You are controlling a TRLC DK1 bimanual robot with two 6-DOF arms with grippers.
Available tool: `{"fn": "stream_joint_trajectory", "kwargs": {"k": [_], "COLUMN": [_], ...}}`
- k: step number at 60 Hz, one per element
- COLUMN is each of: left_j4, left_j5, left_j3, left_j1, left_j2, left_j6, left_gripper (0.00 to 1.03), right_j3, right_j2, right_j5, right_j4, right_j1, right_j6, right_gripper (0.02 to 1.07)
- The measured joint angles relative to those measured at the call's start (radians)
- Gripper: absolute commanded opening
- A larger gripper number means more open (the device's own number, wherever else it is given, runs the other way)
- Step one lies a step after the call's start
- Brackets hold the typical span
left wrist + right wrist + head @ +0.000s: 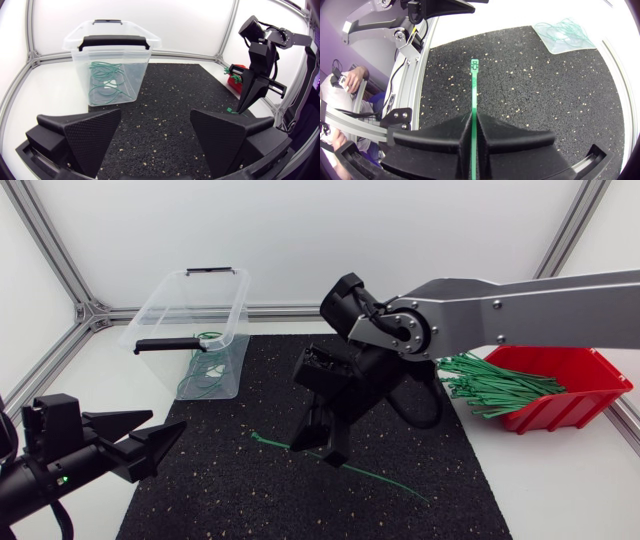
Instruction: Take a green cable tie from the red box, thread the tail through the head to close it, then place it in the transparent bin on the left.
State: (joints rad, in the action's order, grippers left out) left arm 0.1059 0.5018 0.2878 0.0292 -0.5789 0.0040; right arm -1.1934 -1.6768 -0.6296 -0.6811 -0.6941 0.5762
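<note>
My right gripper [328, 450] hangs over the middle of the black mat, shut on a green cable tie [270, 443]. In the right wrist view the tie [474, 85] runs straight out from between the closed fingers [450, 135], its head [475, 64] ahead of them and unthreaded. Its tail trails over the mat [400, 485]. My left gripper [150, 445] is raised at the mat's near left corner, open and empty [157, 135]. The transparent bin [160, 305] stands at the back left with several closed green ties [105, 82] inside. The red box [590, 380] at the right holds a bundle of ties [490, 385].
The black rubber mat [230, 490] covers the middle of the white table. An aluminium frame [60, 270] and white walls bound the back and sides. One of the bin's black handles [165, 343] sticks out toward the left arm.
</note>
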Motion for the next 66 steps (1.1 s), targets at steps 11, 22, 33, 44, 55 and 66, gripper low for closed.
{"fn": "stream_joint_trajectory", "kwargs": {"k": [11,22,33,44,55,66], "left_j4": [-0.059,-0.090,-0.089,-0.092,-0.130,-0.174], "left_j5": [0.120,0.127,0.126,0.180,0.317,0.411], "left_j3": [0.087,0.091,0.107,0.130,0.160,0.186], "left_j1": [0.008,-0.015,-0.009,-0.083,-0.116,-0.136], "left_j2": [-0.158,-0.146,-0.119,-0.131,-0.197,-0.246], "left_j6": [0.028,0.197,0.293,0.342,0.348,0.348], "left_gripper": [0.93,0.92,0.92,0.91,0.92,0.92], "right_j3": [-0.031,-0.063,-0.111,-0.158,-0.167,-0.170], "right_j2": [0.011,0.017,0.018,0.017,0.016,0.016], "right_j5": [-0.041,-0.112,-0.166,-0.205,-0.231,-0.270], "right_j4": [-0.020,-0.058,-0.079,-0.094,-0.101,-0.101], "right_j1": [0.030,0.089,0.132,0.133,0.130,0.124], "right_j6": [0.000,0.000,0.000,0.000,0.000,0.000], "right_gripper": [0.08,0.08,0.08,0.08,0.08,0.08]}}
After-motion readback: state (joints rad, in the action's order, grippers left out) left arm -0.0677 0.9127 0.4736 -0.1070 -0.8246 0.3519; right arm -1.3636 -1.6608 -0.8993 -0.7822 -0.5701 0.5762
